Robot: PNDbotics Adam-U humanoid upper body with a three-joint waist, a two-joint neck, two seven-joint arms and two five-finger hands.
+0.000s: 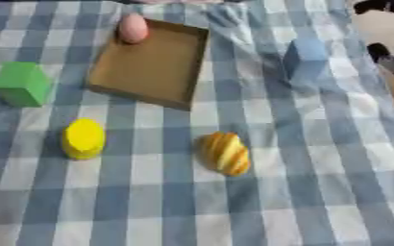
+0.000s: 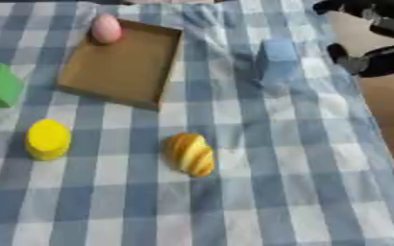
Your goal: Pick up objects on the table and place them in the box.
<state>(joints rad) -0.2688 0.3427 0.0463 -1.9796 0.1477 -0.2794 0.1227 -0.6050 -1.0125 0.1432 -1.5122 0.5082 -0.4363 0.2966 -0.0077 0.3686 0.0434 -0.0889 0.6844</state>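
Five loose things sit on a tabletop (image 1: 318, 192) covered with a blue-and-white checked cloth, around a shallow brown box (image 1: 150, 67).

Farthest left is a green block (image 1: 19, 84), well apart from the box's left wall. Nearer the front, below it, stands a yellow cylinder (image 1: 83, 138) on its end, with bare cloth all round it.

The box lies askew in the upper middle, its open side up. A pink egg-shaped thing (image 1: 133, 28) rests at its far left corner, against or just over the rim; whether it lies fully inside I cannot tell.

Toward the front, right of the yellow cylinder and below the box's near corner, lies a striped orange-and-yellow thing shaped like a croissant (image 1: 226, 153), clear of everything else.

Further right, a pale blue block (image 1: 305, 58) stands upright beside the box, apart from its right wall, with a fold of the cloth behind it.

At the far upper right, beyond the tabletop's edge, the right hand (image 2: 377, 57) shows as dark shapes. It holds nothing that can be seen; its fingers are wide open.
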